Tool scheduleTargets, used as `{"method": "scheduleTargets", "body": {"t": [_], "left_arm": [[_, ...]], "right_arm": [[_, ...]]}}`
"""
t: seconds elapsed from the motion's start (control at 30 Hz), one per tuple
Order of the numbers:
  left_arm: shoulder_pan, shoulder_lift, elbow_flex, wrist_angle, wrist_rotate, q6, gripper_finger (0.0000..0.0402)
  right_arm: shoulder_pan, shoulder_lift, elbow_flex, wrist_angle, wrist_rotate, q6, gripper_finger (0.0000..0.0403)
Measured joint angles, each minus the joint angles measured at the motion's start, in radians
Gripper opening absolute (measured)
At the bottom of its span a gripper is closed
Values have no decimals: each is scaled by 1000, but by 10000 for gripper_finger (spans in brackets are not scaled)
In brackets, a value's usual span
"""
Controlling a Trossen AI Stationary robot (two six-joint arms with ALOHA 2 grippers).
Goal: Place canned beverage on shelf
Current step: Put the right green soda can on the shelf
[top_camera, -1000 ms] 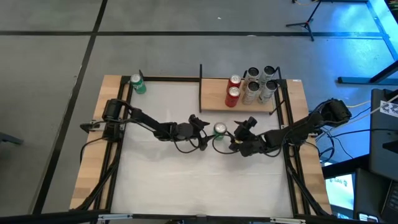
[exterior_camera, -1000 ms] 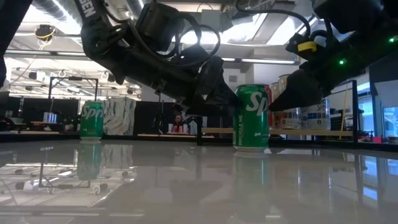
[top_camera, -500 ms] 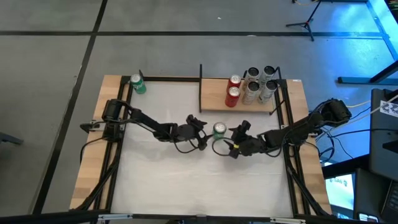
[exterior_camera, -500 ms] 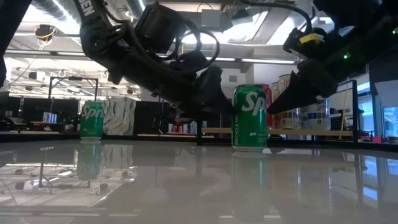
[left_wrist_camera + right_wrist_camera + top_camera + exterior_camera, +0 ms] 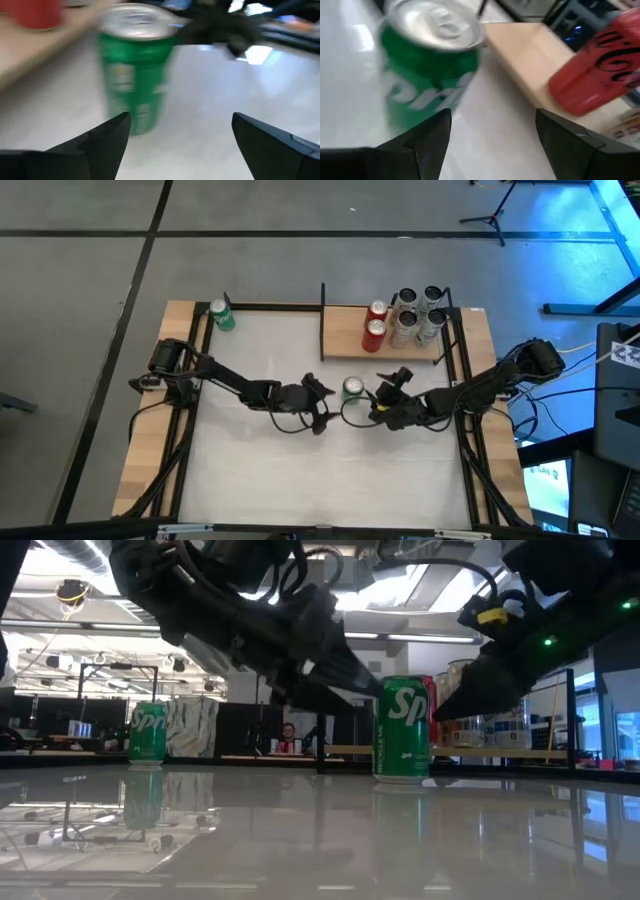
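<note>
A green can (image 5: pixel 352 387) stands upright on the white tabletop, a little near of the shelf (image 5: pixel 345 346), a pale wooden board at the far right. It also shows in the low view (image 5: pixel 402 730). My left gripper (image 5: pixel 322 406) is open just left of the can, which stands ahead of its far finger in the left wrist view (image 5: pixel 137 70). My right gripper (image 5: pixel 384 393) is open just right of the can, which also shows in the right wrist view (image 5: pixel 430 75). Neither gripper visibly touches it.
Two red cans (image 5: pixel 375 323) and several silver cans (image 5: pixel 418 315) stand on the shelf's right half. A second green can (image 5: pixel 221 315) stands at the table's far left corner. Black frame uprights (image 5: pixel 322 320) edge the shelf.
My left gripper has shifted a little toward the table's near edge while its arm swung. My right gripper went slightly toward the can and back. Both stay open, and the green can stays upright in place.
</note>
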Motion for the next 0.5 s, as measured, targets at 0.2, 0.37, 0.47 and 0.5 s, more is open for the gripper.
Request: {"method": "scheduleTargets", "body": {"t": [0.2,0.37,0.47,0.5], "left_arm": [[-8,68,0,188,165,31,338],[13,113,4,252,146,30,338],[28,120,4,238,85,25,338],[30,120,4,236,63,22,338]], "right_arm": [[-88,0,0,39,9,-8,285],[-142,0,0,93,-60,-48,285],[-145,0,1,137,-87,-91,285],[-144,0,0,150,-90,-111,285]]}}
